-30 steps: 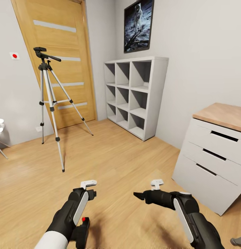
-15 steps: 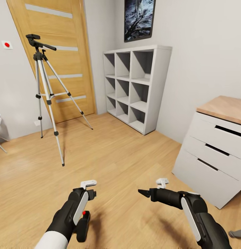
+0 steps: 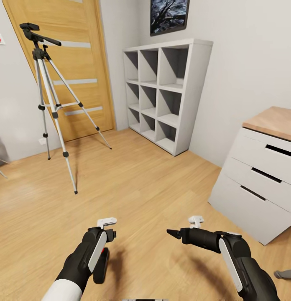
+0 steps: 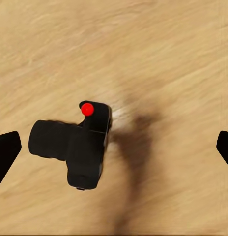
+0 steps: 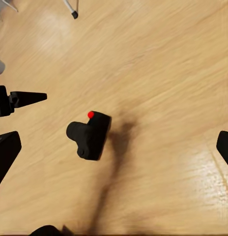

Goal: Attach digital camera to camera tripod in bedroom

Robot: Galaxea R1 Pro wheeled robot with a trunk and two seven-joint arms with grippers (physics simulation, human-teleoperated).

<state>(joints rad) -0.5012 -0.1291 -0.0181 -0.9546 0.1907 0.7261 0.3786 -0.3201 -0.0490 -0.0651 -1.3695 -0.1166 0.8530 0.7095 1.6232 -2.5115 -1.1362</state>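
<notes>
The digital camera [image 4: 74, 150] is a small black body with a red spot. It lies on the wood floor under my left gripper [image 4: 115, 150], which is open and hangs above it without touching. In the head view, my left forearm partly hides the camera [image 3: 102, 266] behind my left gripper [image 3: 105, 235]. My right gripper [image 3: 174, 233] is open too, and its wrist view shows the camera [image 5: 89, 133] lower down between its spread fingertips [image 5: 6, 155]. The camera tripod [image 3: 51, 94] stands at the far left before the door, its black head [image 3: 30, 28] bare.
A striped wooden door [image 3: 74, 62] is behind the tripod. A white cube shelf [image 3: 166, 94] stands against the back wall. A white dresser [image 3: 262, 175] with a wooden top stands at the right. Open plank floor [image 3: 141, 184] lies between me and the tripod.
The whole head view has shifted, so the tripod and shelf sit higher in the picture. The camera on the floor now lies closer under my left gripper. Both grippers stay open.
</notes>
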